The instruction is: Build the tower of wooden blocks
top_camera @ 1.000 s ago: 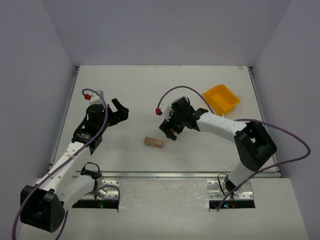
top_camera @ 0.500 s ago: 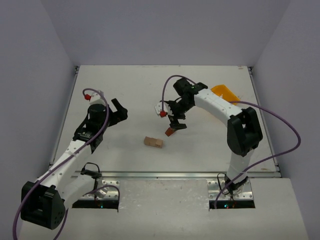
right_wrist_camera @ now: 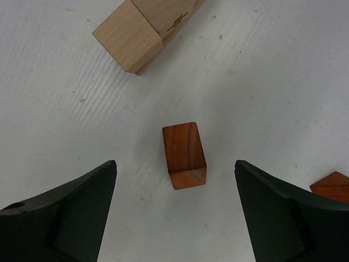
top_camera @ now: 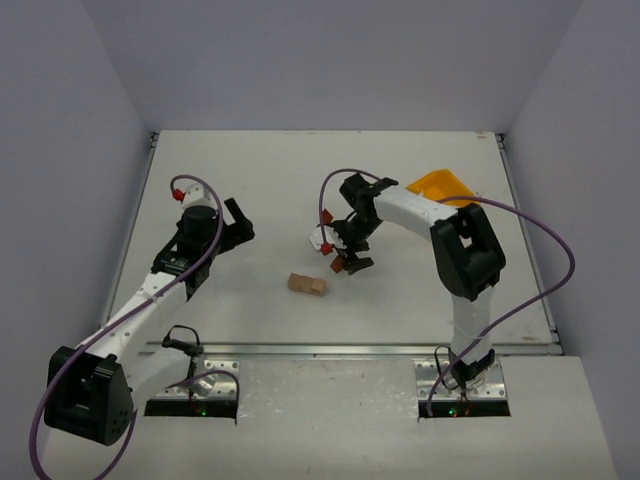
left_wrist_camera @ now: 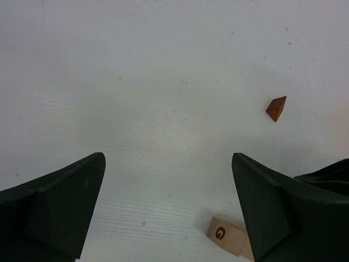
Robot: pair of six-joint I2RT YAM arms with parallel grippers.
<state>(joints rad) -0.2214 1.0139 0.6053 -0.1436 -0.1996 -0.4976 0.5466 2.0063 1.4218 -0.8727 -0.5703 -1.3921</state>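
Two pale tan blocks (top_camera: 308, 285) lie end to end on the table, also in the right wrist view (right_wrist_camera: 139, 30); the left wrist view shows one marked G (left_wrist_camera: 229, 236). A reddish-brown block (right_wrist_camera: 184, 154) lies on the table just right of them (top_camera: 338, 266). My right gripper (top_camera: 348, 262) is open above it, its fingers either side and apart from it (right_wrist_camera: 174, 164). A second reddish-brown piece (right_wrist_camera: 332, 185) shows at that view's right edge. A small reddish-brown wedge (left_wrist_camera: 277, 108) lies farther off. My left gripper (top_camera: 235, 225) is open and empty (left_wrist_camera: 166, 158), left of the blocks.
A yellow bin (top_camera: 440, 186) stands at the back right, partly hidden by the right arm. Purple cables loop off both arms. Grey walls close in the white table (top_camera: 270, 170) on three sides.
My right gripper has let go of the reddish-brown block, which now lies on the table between its open fingers. The right arm has swung its wrist round. The left arm has barely moved.
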